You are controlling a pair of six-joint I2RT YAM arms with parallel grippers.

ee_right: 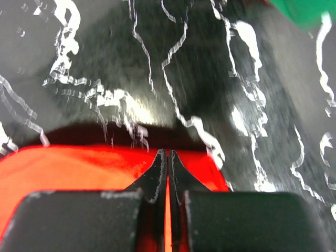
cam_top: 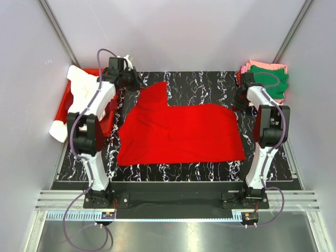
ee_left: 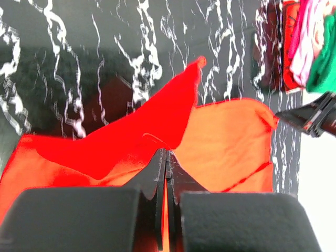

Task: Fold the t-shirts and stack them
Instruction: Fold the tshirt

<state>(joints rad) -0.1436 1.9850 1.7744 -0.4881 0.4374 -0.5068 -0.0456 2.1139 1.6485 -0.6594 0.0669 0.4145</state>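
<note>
Red t-shirt [cam_top: 178, 131]: lies spread across the centre of the black, white-veined tabletop [cam_top: 210, 86]. The body is broadly flat with shallow creases. A long side runs along the lower part of the top view. One portion rises toward the upper left as a narrow tongue.

Left hand [cam_top: 137, 84]: at the upper left of the top view, at the tip of that tongue. In the left wrist view its fingers [ee_left: 157, 173] are pressed together on the red cloth [ee_left: 131, 136], which stands up in a raised ridge ahead of them. The rest of the garment lies orange-red on the tabletop [ee_left: 79, 63].

Right hand [cam_top: 237, 102]: at the shirt's upper right corner. In the right wrist view its fingers [ee_right: 157, 176] are closed on the shirt's edge [ee_right: 79, 168]. Red shows in the slit between them, and a dark shadow lies under the edge on the tabletop [ee_right: 157, 52].

Other garments:
- A green t-shirt [cam_top: 270, 79] lies on top of a pink t-shirt [cam_top: 245, 68] in a pile in the upper right corner, apart from the red one.
- A white t-shirt [cam_top: 81, 86] hangs over the red bin [cam_top: 64, 102] at the upper left, with one end trailing down past the rim.
</note>
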